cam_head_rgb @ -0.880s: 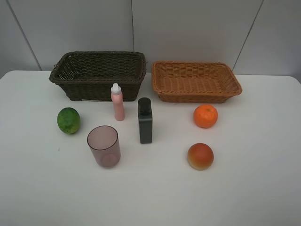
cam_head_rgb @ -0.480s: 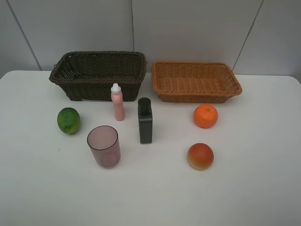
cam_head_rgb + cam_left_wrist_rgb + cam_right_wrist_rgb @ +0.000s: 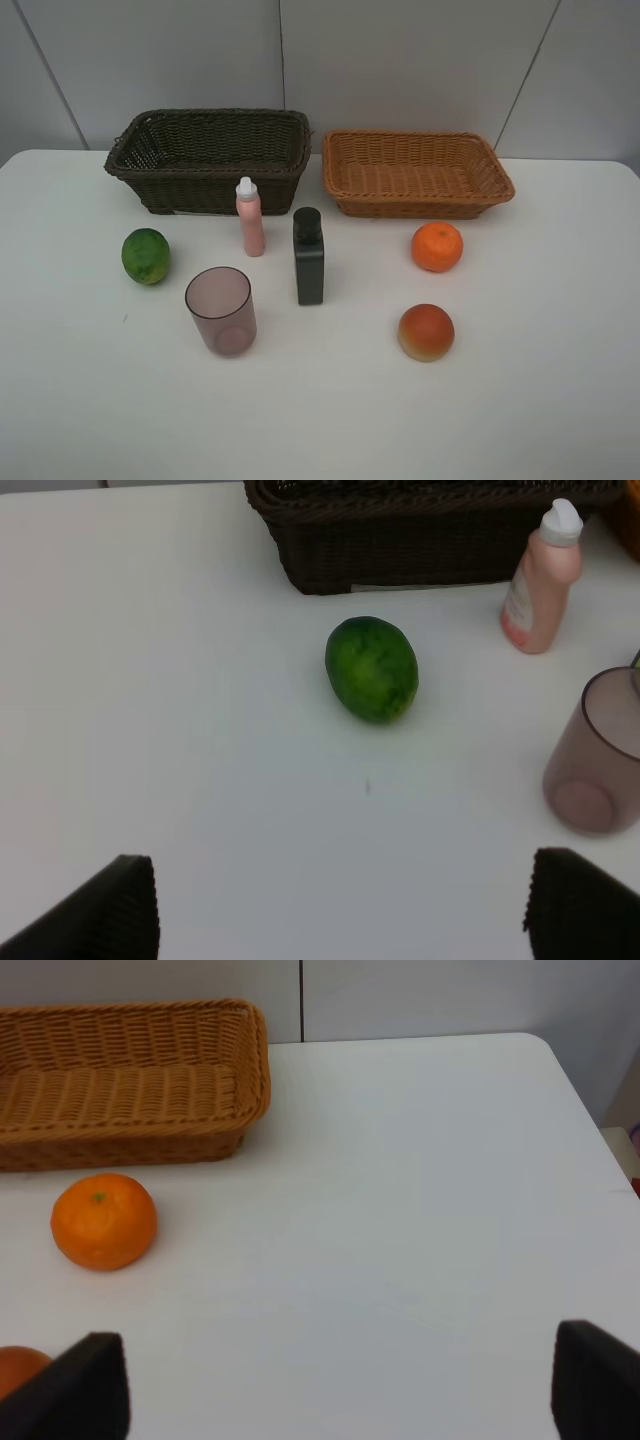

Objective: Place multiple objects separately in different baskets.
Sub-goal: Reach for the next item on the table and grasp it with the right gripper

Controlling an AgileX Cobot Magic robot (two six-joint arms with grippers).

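Exterior high view: white table [image 3: 320,430] with two baskets along the far side, dark basket [image 3: 215,190] on the left, tan basket [image 3: 420,207] just beside it on the right. All six objects sit on the table, outside the baskets, each apart from the others. Pink bottle [image 3: 250,222] upright, just in front of the dark basket's right end. Dark bottle [image 3: 308,262] upright near it, a little to the right and nearer the camera. Cup [image 3: 221,312] upright, mouth up, in front of the pink bottle. Green fruit [image 3: 146,256] left of the cup, in front of the dark basket's left part. Orange [image 3: 437,246] in front of the tan basket; peach [image 3: 426,332] nearer the camera, almost straight in front of the orange. Left wrist view: left gripper [image 3: 345,910] over the table, fingers [image 3: 115,912] spread wide, nothing between them. Green fruit lies ahead of the gap; dark basket stands beyond it, pink bottle and cup off to one side. Right wrist view: right gripper [image 3: 340,1385] also spread wide, holding nothing, over the table. Orange lies ahead toward one finger's side, tan basket beyond it, and peach is partly cut off at the frame edge beside that finger.
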